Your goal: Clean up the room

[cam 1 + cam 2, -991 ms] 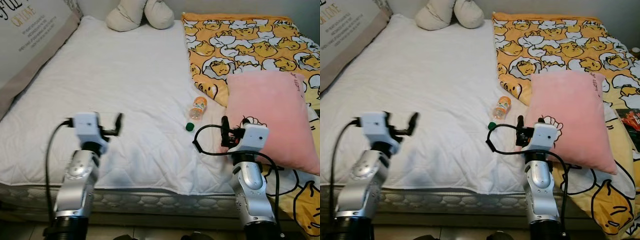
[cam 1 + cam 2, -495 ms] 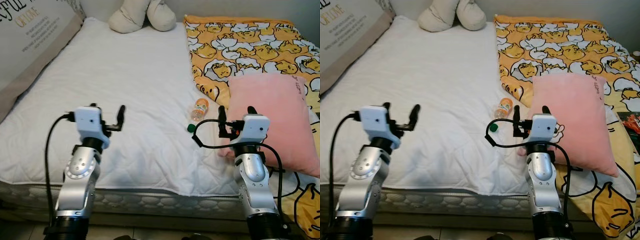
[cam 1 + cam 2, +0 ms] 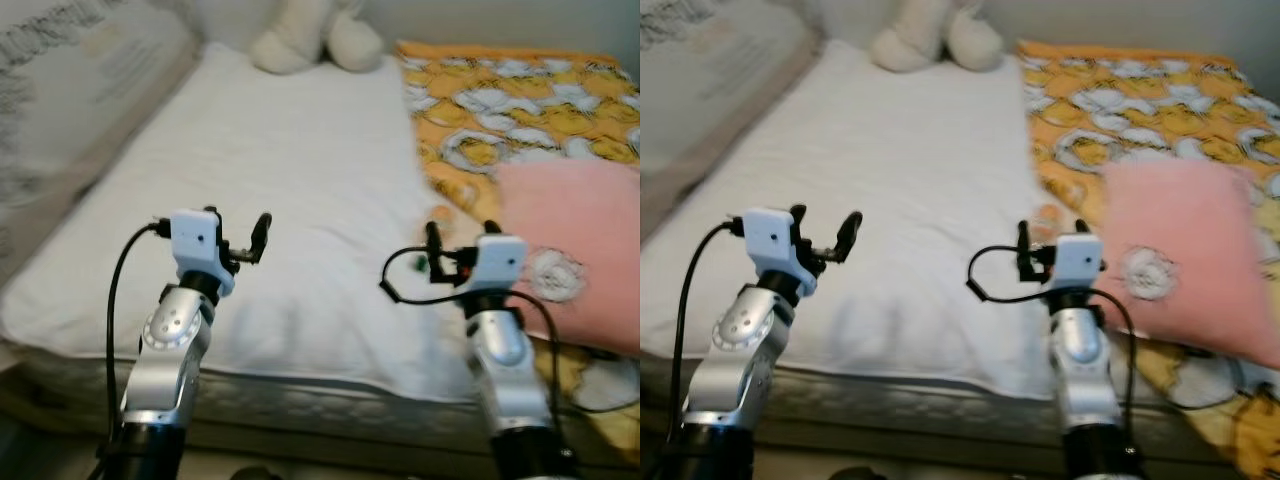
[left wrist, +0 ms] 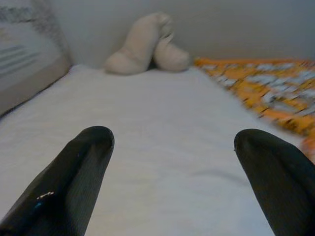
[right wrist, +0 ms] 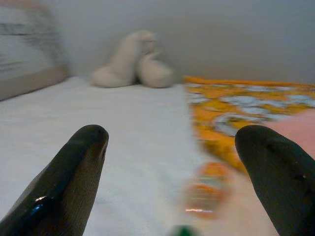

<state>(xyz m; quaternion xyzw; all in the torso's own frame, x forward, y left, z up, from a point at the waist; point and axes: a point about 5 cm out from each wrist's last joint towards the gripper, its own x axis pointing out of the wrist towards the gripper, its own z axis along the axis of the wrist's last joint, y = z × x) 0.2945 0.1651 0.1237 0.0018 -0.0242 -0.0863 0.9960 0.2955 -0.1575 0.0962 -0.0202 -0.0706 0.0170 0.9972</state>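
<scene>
**Bottle lies just ahead of the right gripper**

The orange bottle lies on its side on the white mattress, just beside the pink pillow. The right gripper, fingers spread wide and empty, is far nearer it than the left gripper, also wide apart. The bottle's green cap end appears to point toward the gripper.

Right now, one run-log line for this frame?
left gripper: open, empty, over mattress | right gripper: open, empty, facing bottle | pink pillow: on bed | view: blurred
</scene>
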